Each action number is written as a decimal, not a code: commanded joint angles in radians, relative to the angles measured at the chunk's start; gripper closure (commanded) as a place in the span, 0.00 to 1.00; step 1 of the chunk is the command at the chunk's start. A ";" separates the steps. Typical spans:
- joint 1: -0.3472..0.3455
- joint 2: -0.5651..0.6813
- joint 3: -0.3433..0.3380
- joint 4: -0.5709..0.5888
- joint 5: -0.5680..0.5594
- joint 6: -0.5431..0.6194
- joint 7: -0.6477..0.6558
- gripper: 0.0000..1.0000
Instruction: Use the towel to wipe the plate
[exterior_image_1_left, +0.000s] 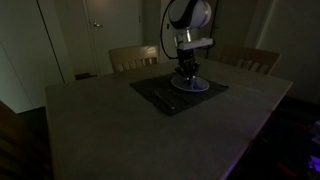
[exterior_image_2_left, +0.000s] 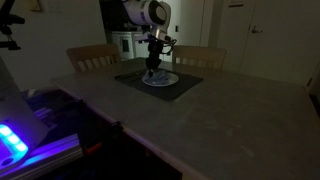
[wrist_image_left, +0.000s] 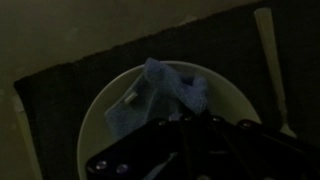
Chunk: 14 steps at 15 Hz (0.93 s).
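The gripper (exterior_image_1_left: 188, 76) hangs low over the plate (wrist_image_left: 232, 102). Its jaws are nearly closed and most likely hold the towel. The towel (wrist_image_left: 160, 88) lies bunched on the plate, which sits on a mat (wrist_image_left: 55, 85). To wipe well, press lightly, sweep in circles and stay inside the rim.

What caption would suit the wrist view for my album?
Blue towel crumpled on a white plate, dark mat beneath, tool close by.
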 joint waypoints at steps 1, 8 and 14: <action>0.006 -0.014 0.046 0.008 0.036 -0.022 -0.054 0.98; 0.005 0.043 0.052 0.139 0.007 -0.049 -0.131 0.98; -0.002 0.060 -0.021 0.167 -0.065 -0.029 -0.102 0.98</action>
